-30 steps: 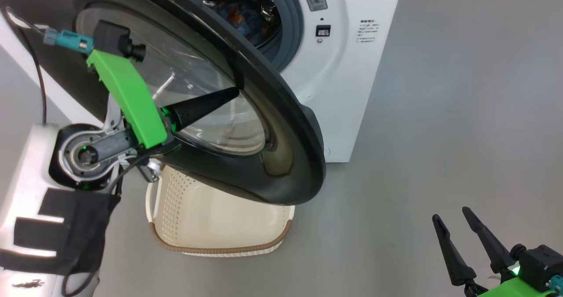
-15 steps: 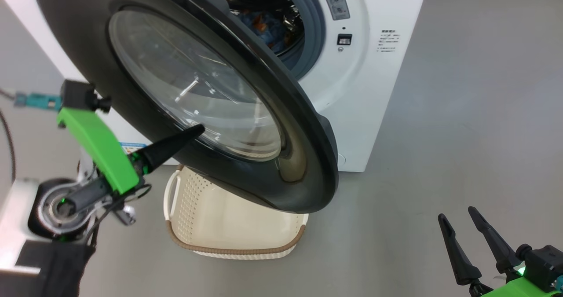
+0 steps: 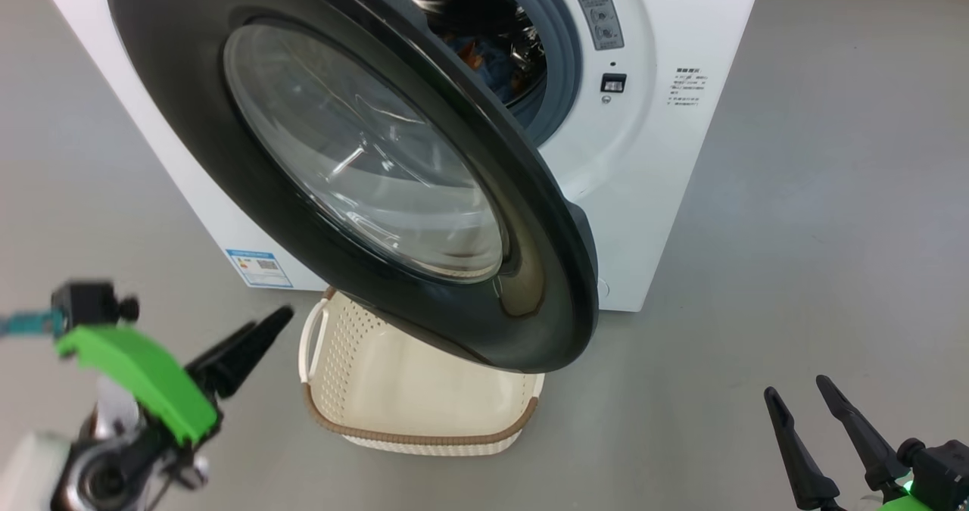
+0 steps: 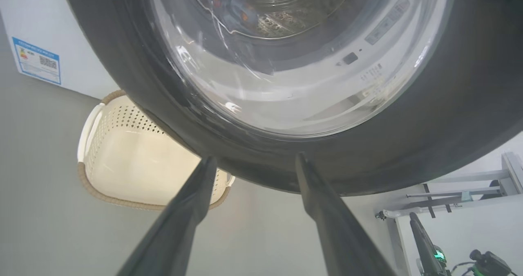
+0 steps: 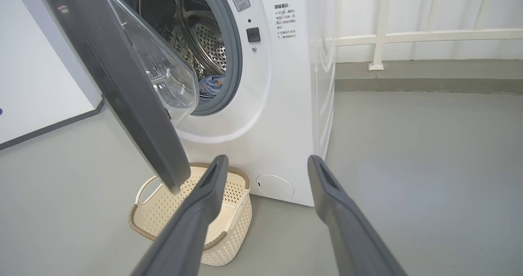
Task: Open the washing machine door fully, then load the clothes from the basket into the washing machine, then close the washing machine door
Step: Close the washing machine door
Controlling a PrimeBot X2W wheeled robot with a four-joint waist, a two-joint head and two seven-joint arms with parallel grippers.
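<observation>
Left gripper [image 4: 254, 160]: jaws spread wide, nothing between them. Right gripper [image 5: 267, 158]: jaws also spread and empty. Just past the left fingertips, near but apart from them, hangs the door [image 4: 286, 84], lower black rim closest. Beyond those jaws, on the floor [image 5: 408, 165] under the door, sits the basket [image 4: 130, 153]; it looks empty. Ahead of the right jaws and well apart from them, the door stands about half open, its glass bowl [image 5: 167, 75] facing the washing machine [image 5: 286, 104]. Farther in, the clothes [image 5: 210, 84] lie at the bottom of the drum [image 5: 204, 43]. Judgement: loading looks done and only the closing is left. The door should act as a stiff, fairly heavy swinging panel. The glossy rim is likely too slippery to pinch, and the glass is best avoided. A flat push on the outer rim near the free edge seems better than a grasp. Views: the left wrist view looks through the glass to the drum and clothes but does not give the door angle. The right wrist view shows the door edge-on and its gap to the opening. The head view places both grippers.
</observation>
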